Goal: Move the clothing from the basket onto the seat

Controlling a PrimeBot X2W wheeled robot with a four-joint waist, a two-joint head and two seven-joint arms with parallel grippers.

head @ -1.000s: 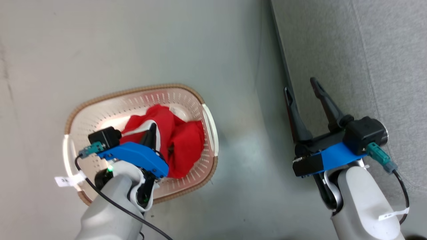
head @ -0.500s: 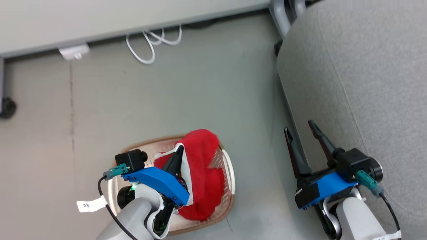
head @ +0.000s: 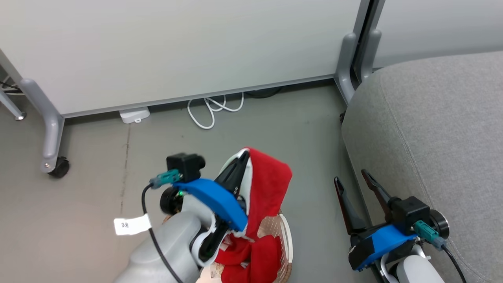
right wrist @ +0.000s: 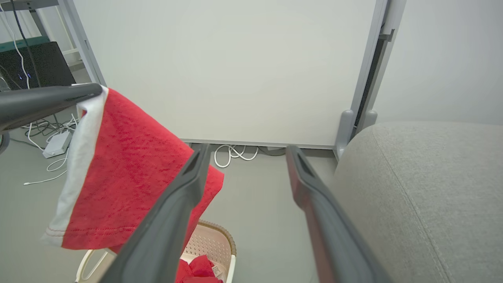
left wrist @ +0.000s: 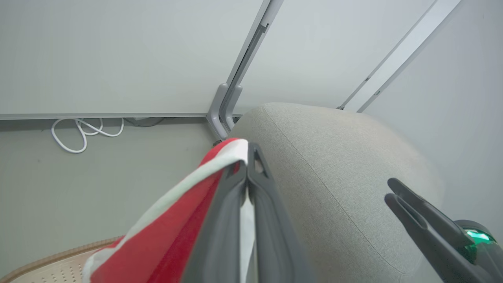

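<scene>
Here the left wrist view gives us the pinch: our left gripper (head: 244, 157) is clamped on the white trim of the red clothing (head: 269, 184); the right wrist view adds more red cloth in the basket (head: 288, 237). The held piece hangs above the basket, apart from the grey seat (head: 432, 118). Our right gripper (head: 349, 176) stands spread and empty beside the seat's edge. A white cable (head: 212, 112) lies beyond

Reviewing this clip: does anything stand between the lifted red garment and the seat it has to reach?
The open right gripper hovers beside the seat, between it and the clothing held up by the left gripper. Nothing else visible stands in the way.
</scene>
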